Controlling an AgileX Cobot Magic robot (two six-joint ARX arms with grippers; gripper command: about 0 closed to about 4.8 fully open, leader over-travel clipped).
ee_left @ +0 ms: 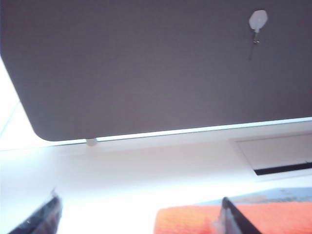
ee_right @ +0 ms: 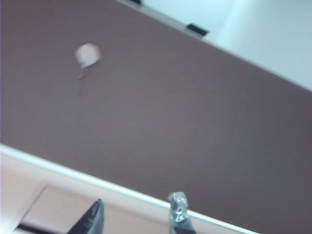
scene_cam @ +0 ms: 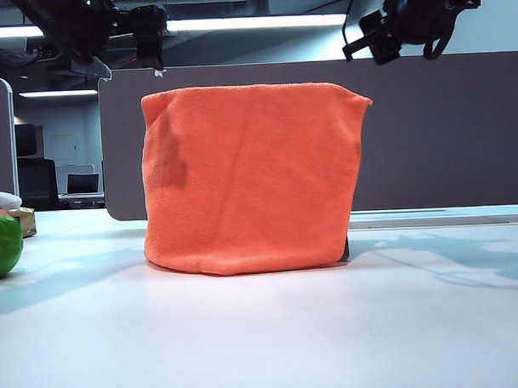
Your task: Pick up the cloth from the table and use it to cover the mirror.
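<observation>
The orange cloth (scene_cam: 252, 177) hangs draped over the upright mirror in the middle of the white table (scene_cam: 264, 338). Of the mirror only a dark lower corner (scene_cam: 344, 250) shows beneath the cloth's right edge. My left gripper (scene_cam: 147, 46) hovers above the cloth's upper left corner. In the left wrist view the left gripper (ee_left: 139, 207) is open wide and holds nothing, with the top of the cloth (ee_left: 195, 222) just below it. My right gripper (scene_cam: 377, 38) hangs above and right of the cloth's upper right corner. The right wrist view shows the right gripper (ee_right: 138, 207) with its fingers apart and empty, facing the partition.
A wide grey partition (scene_cam: 444, 128) stands behind the mirror, with a small white hook (ee_left: 258, 20) on it. A green round object (scene_cam: 4, 245) sits at the table's left edge beside a small brownish item (scene_cam: 23, 221). A cable slot (ee_left: 282, 156) lies in the table near the partition.
</observation>
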